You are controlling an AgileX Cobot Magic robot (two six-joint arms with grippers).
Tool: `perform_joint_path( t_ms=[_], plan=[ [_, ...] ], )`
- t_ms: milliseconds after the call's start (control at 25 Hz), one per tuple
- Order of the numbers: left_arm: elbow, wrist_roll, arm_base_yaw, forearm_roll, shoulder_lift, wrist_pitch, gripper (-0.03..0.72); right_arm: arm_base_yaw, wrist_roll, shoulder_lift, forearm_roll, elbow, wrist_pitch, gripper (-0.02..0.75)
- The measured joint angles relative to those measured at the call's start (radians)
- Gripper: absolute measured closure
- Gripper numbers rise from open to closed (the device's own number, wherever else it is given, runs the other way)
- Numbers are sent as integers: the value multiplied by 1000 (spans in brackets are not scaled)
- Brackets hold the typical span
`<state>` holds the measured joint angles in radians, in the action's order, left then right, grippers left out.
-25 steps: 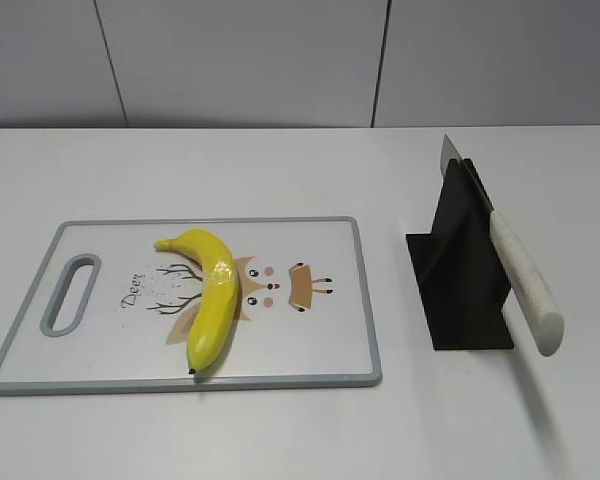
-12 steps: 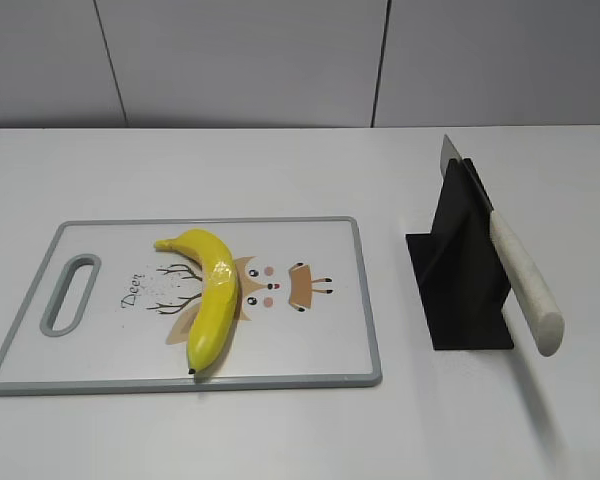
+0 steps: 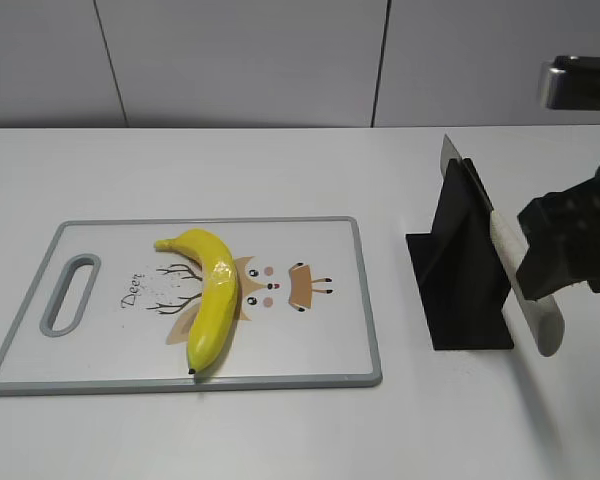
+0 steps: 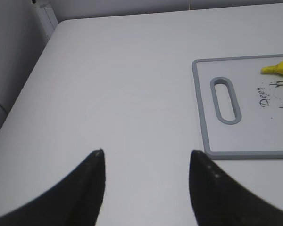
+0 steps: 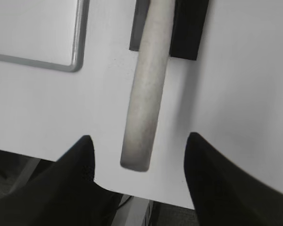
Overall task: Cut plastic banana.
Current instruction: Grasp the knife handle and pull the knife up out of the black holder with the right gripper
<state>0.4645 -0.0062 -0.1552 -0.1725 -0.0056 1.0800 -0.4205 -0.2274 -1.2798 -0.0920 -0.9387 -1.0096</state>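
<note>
The yellow plastic banana (image 3: 211,295) lies on the white cutting board (image 3: 310,350), left of centre; its stem end shows in the left wrist view (image 4: 279,68). A knife with a white handle (image 3: 525,290) rests slanted in a black stand (image 3: 460,265). My right gripper (image 3: 565,250) has come in from the right and hangs over the knife handle (image 5: 146,94). In the right wrist view it (image 5: 139,143) is open, its fingers on either side of the handle's end, not touching it. My left gripper (image 4: 146,157) is open and empty over bare table left of the board (image 4: 205,117).
The board's grey handle slot (image 3: 70,292) is at its left end. The knife stand sits to the right of the board. The table's front edge shows just below the right gripper (image 5: 146,190).
My right arm has entered the exterior view from the right and now hangs over the knife handle. Banana, board and knife have not moved.
</note>
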Motion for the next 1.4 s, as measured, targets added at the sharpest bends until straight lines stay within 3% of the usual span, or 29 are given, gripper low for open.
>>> perform_joint_path(
  t_ms=[560,680,840,1400],
  plan=[
    [0,0,0,0,0,0,167,0,-46,-206,15,-1,120,297],
    [0,0,0,0,0,0,167,0,-64,-232,15,-1,122,375],
    [0,0,0,0,0,0,173,0,-84,-258,13,-1,98,576],
    [0,0,0,0,0,-1,185,1,-104,-90,6,-4,71,575]
  ],
)
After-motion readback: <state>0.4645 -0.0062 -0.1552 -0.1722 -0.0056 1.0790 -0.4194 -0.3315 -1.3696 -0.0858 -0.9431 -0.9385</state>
